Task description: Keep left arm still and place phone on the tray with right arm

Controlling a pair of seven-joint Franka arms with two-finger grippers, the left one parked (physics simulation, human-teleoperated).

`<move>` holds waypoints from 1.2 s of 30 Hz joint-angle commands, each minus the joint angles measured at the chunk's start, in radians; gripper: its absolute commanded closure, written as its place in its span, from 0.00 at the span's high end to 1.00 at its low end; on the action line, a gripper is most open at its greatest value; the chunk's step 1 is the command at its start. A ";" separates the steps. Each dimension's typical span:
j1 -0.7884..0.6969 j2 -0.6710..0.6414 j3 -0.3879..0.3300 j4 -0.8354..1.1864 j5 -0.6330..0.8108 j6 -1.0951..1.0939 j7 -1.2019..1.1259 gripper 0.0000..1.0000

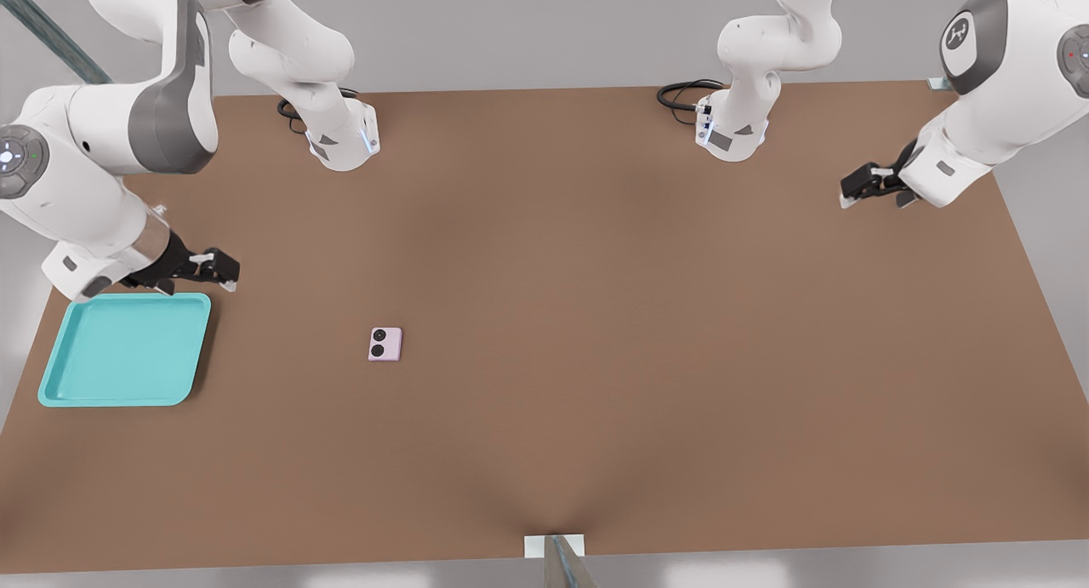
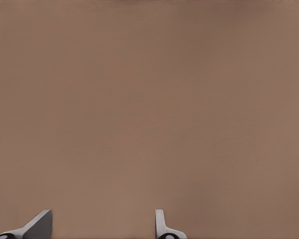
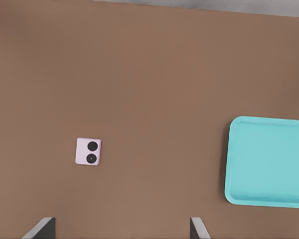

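Claw point(image 1: 223, 275) open, empty, above table point(image 1: 595, 316). Tray point(image 1: 125, 350) just below claw. Phone point(image 1: 385, 344) well apart, lenses up.

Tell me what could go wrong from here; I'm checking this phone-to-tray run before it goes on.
The phone is a thin slab lying flat on the table, so the open gripper may get little edge to pinch and could push it away. The gripper hangs by the tray's far corner, apart from the phone, so it might clip the low rim while carrying the phone back.
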 commanded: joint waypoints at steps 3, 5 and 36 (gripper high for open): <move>0.016 0.020 0.019 -0.015 0.008 0.069 0.039 1.00; 0.019 0.120 0.066 -0.049 0.006 0.203 0.039 1.00; 0.117 0.419 0.082 -0.640 -0.038 1.030 0.513 0.81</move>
